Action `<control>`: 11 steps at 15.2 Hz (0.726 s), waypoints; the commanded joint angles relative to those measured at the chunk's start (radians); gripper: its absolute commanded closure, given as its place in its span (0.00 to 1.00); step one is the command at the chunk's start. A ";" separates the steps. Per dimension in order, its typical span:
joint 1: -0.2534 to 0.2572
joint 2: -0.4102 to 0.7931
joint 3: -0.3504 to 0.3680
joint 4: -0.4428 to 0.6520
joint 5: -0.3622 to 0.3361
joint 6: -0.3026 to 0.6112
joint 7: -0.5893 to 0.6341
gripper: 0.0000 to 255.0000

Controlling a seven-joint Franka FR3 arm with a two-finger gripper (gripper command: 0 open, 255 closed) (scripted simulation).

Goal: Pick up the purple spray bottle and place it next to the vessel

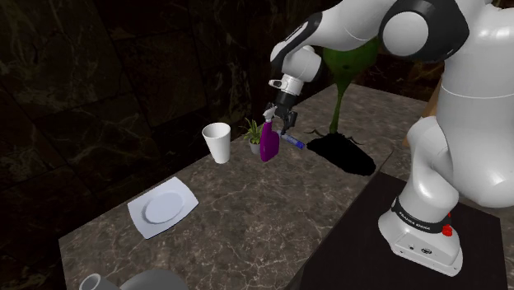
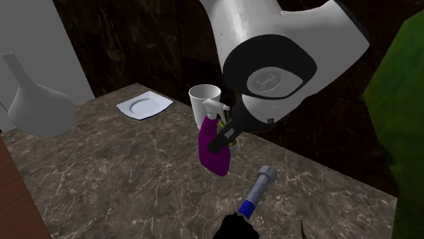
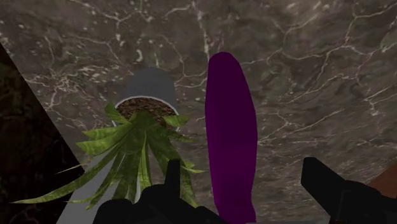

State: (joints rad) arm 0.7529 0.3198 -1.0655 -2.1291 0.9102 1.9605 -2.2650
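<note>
The purple spray bottle (image 1: 268, 144) with a white trigger head stands on the marble top beside a small potted plant (image 1: 251, 136). My gripper (image 1: 285, 123) comes down over the bottle's top. In the wrist view the bottle's purple body (image 3: 230, 146) lies between the two black fingers (image 3: 173, 181), with a gap on each side, so the gripper (image 3: 242, 172) is open around it. From the second exterior view the bottle (image 2: 214, 149) leans a little under the gripper (image 2: 224, 137). The vessel, a grey long-necked vase (image 2: 34, 102), stands at the near end of the counter (image 1: 92, 282) in the shoulder view.
A white cup (image 1: 217, 142) stands close by the bottle, and a white plate (image 1: 163, 208) lies further along. A blue-handled tool (image 2: 258, 189) lies beside the bottle. A tall green plant (image 1: 350, 58) rises from a black base (image 1: 346, 154) near the stand.
</note>
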 commanded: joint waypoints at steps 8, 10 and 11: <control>-0.009 0.040 0.037 -0.014 0.055 0.025 -0.031 0.00; -0.009 0.040 0.037 -0.014 0.055 0.025 -0.031 0.00; -0.009 0.040 0.037 -0.014 0.055 0.025 -0.031 0.00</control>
State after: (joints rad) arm 0.7437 0.3599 -1.0283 -2.1428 0.9655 1.9857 -2.2956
